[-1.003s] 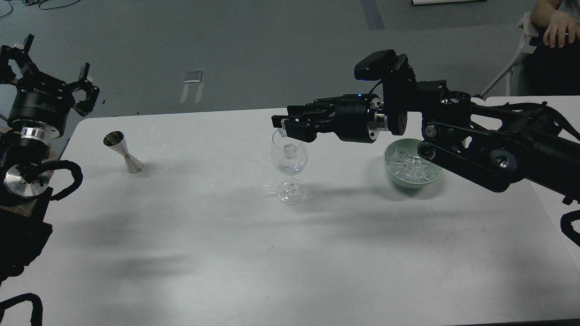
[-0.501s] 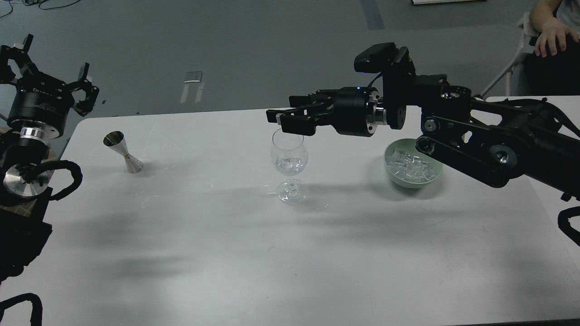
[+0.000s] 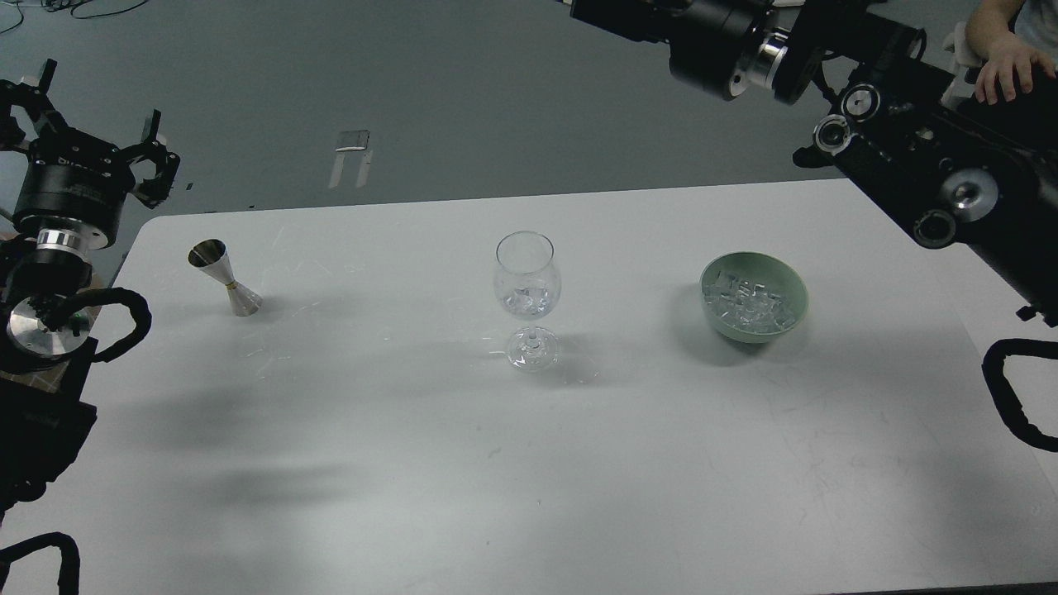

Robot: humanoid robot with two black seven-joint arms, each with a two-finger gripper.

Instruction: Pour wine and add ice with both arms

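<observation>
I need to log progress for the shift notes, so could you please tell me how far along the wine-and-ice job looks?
Nearly finished. The clear stemmed wine glass holds clear ice cubes low in its bowl; any wine is too colourless to confirm. The steel hourglass jigger stands apart, upright. Nothing is in hand: the left gripper hangs open and empty off the table. More cubes remain in the pale green bowl.

On table (image 3: 413, 463): jigger (image 3: 225, 278) far left, glass (image 3: 527, 299) centre, bowl (image 3: 753, 297) right, roughly in one row, well apart. In glass: ice cube (image 3: 529, 296), low in bowl of glass. In bowl: ice (image 3: 748, 302) heaped. Left gripper (image 3: 87, 136) off table's far-left corner, left of jigger. Right arm (image 3: 909, 157) above far-right corner, behind bowl, running off top edge.
</observation>
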